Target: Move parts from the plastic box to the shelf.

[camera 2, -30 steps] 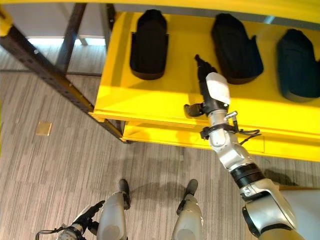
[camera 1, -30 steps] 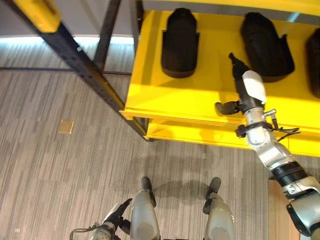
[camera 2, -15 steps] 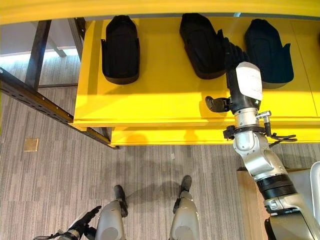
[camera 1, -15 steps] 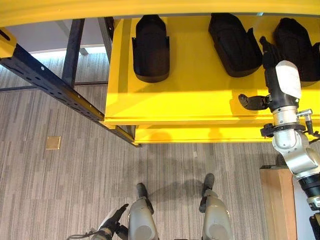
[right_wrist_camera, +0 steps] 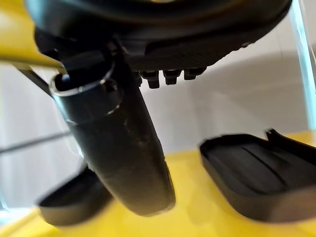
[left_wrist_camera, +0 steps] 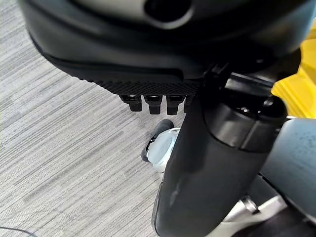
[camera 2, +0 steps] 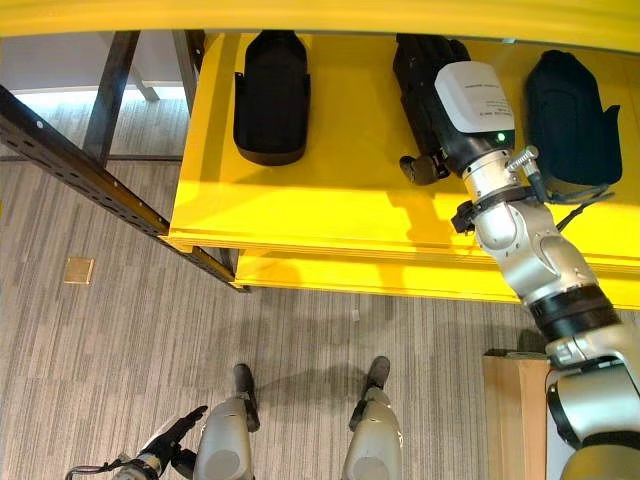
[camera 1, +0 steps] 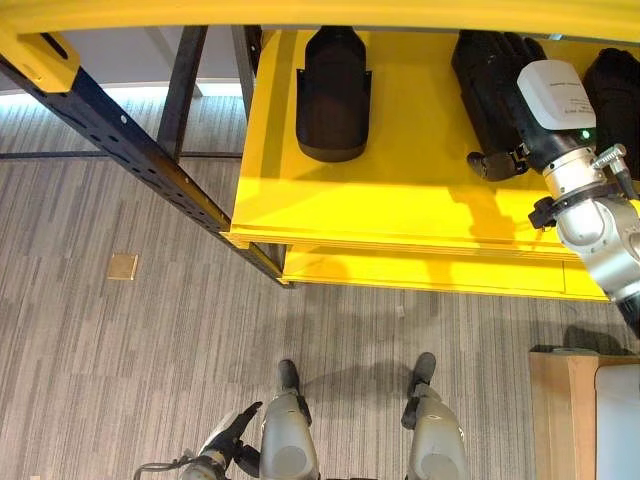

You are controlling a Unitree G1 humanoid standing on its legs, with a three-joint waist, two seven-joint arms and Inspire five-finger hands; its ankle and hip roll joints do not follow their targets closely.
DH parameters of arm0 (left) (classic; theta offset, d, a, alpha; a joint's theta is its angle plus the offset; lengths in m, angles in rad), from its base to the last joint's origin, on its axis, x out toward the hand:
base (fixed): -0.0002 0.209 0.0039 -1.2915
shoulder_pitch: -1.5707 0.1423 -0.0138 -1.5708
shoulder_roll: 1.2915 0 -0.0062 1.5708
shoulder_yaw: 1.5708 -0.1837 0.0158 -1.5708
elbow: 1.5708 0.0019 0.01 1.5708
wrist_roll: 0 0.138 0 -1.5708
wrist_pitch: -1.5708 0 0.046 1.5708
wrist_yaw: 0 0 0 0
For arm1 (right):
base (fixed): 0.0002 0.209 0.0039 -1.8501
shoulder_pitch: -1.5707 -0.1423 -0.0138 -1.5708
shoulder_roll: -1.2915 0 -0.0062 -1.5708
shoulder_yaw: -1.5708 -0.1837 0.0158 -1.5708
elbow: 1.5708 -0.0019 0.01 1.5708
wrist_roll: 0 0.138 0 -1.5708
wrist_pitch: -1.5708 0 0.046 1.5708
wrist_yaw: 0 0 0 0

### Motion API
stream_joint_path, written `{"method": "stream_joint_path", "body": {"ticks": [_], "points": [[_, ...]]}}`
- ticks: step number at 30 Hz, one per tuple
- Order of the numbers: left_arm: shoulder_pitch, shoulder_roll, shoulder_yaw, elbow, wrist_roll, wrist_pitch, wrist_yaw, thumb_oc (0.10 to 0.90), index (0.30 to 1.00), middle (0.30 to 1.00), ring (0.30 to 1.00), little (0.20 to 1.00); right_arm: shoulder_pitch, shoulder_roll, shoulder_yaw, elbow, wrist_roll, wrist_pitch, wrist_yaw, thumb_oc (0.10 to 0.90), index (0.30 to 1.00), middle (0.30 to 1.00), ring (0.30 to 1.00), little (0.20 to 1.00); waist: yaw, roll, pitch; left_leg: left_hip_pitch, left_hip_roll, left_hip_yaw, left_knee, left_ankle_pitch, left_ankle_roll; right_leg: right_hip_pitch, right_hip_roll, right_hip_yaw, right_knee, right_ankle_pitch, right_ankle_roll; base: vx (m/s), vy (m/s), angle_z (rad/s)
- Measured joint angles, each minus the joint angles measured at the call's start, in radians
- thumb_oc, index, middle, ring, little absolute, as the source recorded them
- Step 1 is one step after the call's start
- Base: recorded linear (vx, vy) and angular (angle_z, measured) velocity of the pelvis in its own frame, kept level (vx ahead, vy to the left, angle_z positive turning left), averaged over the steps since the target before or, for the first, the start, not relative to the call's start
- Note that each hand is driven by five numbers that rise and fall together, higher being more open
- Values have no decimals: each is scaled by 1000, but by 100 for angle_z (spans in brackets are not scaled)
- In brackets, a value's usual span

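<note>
Three black moulded parts lie in a row on the yellow shelf [camera 1: 400,190]: a left part [camera 1: 335,95], a middle part [camera 2: 415,70] and a right part [camera 2: 570,110]. My right hand [camera 1: 545,95] reaches in over the shelf above the middle part's right side. Its fingers lie straight and its thumb [camera 1: 490,162] sticks out to the left. It holds nothing. In the right wrist view the straight thumb [right_wrist_camera: 123,148] hangs over the shelf between two parts [right_wrist_camera: 256,182]. My left hand [camera 1: 228,438] hangs low, open and idle.
A dark steel upright and brace [camera 1: 140,150] of the rack run diagonally on the left. A wooden surface [camera 1: 560,415] with a pale box [camera 1: 620,420] sits at the lower right. A small tan plate [camera 1: 122,266] lies on the carpet.
The whole view has shifted. My right hand has reached farther in over the shelf, from the gap beside the middle part to above that part. The left hand has stayed put.
</note>
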Motion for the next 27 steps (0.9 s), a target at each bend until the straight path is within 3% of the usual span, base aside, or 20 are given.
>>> {"method": "stream_joint_path", "body": {"ticks": [6,12,14,18,27], "points": [[-13,3,-4,-1,-1,5,-20,900,1000,1000,1000,1000,-25,0,72,129,0,2,21,900,1000,1000,1000,1000,10,6,2,-4,0,-5,-1,2,0,0,-1,-6,3,-3,1,-5,-5,2],[-15,4,-9,-11,-1,16,-22,900,1000,1000,1000,1000,-24,0,70,243,5,83,23,900,1000,1000,1000,1000,6,13,4,-3,-1,-5,-5,2,0,-1,-3,-7,6,-8,3,0,0,0],[-15,6,-15,-19,-1,28,-24,900,1000,1000,1000,1000,-23,0,63,265,23,142,20,900,1000,1000,1000,1000,0,16,4,2,-2,-4,-16,6,-1,-2,-2,-7,7,-10,3,0,0,0],[-16,9,-15,-23,-1,29,-25,900,1000,1000,1000,1000,-24,0,53,290,22,156,13,900,1000,1000,1000,1000,-2,17,5,2,-2,-3,-18,6,-1,-4,-2,-7,8,-11,4,0,0,0],[-20,31,-36,-40,-2,42,-39,900,1000,1000,1000,1000,-28,-2,52,307,2,122,8,900,1000,1000,1000,1000,-10,19,6,3,-2,-3,-19,6,-1,-5,-3,-7,13,-18,5,4,-14,0]]}}
